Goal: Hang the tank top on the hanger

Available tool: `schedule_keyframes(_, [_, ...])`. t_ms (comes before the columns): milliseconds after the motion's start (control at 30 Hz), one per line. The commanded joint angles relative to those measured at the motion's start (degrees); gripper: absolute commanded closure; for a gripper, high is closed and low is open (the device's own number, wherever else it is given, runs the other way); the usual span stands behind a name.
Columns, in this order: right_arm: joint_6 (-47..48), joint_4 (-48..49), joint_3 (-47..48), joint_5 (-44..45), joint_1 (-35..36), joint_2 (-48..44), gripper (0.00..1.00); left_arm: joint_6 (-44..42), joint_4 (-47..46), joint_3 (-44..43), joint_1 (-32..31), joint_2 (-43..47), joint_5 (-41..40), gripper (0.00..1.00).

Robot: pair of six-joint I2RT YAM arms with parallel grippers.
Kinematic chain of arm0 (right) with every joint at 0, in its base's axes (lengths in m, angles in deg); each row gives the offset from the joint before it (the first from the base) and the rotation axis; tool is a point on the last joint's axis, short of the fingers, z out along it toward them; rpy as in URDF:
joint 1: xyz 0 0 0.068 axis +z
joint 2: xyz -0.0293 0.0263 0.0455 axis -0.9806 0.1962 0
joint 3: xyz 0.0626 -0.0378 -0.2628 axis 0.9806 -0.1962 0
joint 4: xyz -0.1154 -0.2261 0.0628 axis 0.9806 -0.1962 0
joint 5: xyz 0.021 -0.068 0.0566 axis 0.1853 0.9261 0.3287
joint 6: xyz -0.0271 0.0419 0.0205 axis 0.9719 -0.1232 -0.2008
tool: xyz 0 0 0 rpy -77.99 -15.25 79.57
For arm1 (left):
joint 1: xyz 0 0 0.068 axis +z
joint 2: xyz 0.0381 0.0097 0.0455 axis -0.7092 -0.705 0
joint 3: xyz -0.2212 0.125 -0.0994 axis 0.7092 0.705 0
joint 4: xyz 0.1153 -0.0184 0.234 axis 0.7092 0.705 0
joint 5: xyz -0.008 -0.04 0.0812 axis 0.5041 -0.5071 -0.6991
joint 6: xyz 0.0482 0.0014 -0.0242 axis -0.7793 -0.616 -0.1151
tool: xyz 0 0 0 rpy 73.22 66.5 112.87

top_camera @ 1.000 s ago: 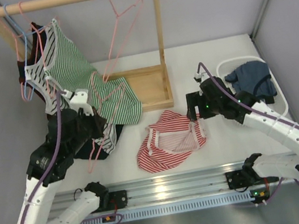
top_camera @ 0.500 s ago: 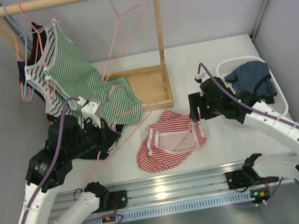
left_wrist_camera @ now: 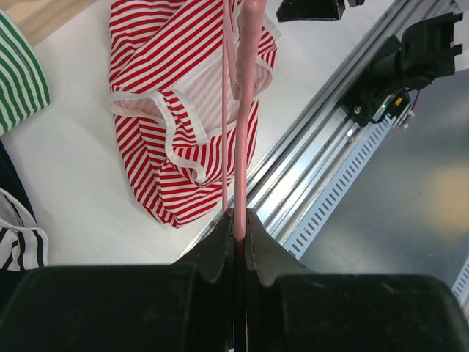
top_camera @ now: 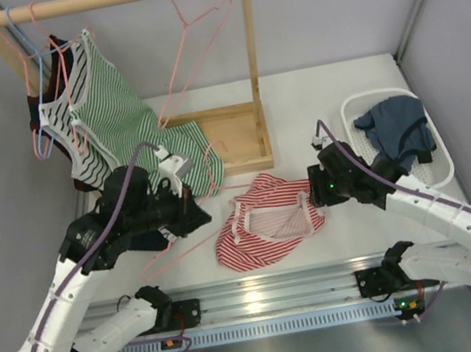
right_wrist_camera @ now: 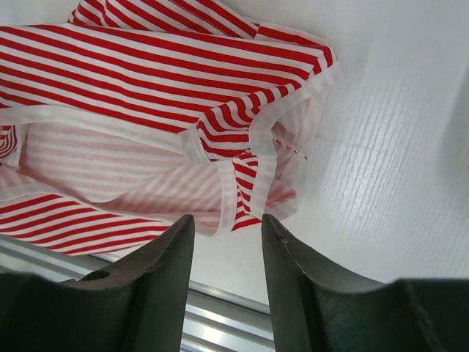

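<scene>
The tank top (top_camera: 266, 221), red-and-white striped with white trim, lies crumpled on the white table between the arms. My left gripper (top_camera: 195, 205) is shut on a thin pink wire hanger (top_camera: 148, 272) and holds it just left of the tank top. In the left wrist view the jaws (left_wrist_camera: 240, 220) pinch the hanger wire (left_wrist_camera: 245, 110), which runs out over the tank top (left_wrist_camera: 161, 73). My right gripper (top_camera: 317, 189) is open and empty at the tank top's right edge. In the right wrist view it (right_wrist_camera: 225, 229) hovers over the white-trimmed edge of the tank top (right_wrist_camera: 146, 66).
A wooden rack (top_camera: 252, 47) stands at the back with a green-and-white striped top (top_camera: 117, 114), a pink hanger (top_camera: 194, 38) and a light blue hanger (top_camera: 39, 73). A white basket (top_camera: 347, 112) at the right holds a dark blue garment (top_camera: 395, 127). A metal rail (top_camera: 265, 297) runs along the near edge.
My left arm has swung right and forward with the pink hanger, away from the rack and toward the tank top. My right gripper has shifted slightly nearer over the tank top's right edge.
</scene>
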Motion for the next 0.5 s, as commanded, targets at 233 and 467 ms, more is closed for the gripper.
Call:
schedule_keyframes(233, [-4.4,7.4,1.0,5.2,5.5,2.8,0.60,2.8,-4.6,1.3,-14.8,-5.6,-11.7,1.00])
schedule_keyframes(467, [-6.4,8.3,2.2,11.3,7.1,6.6,0.61,3.3,-6.5,3.2,-15.8,-5.7,-13.1,1.00])
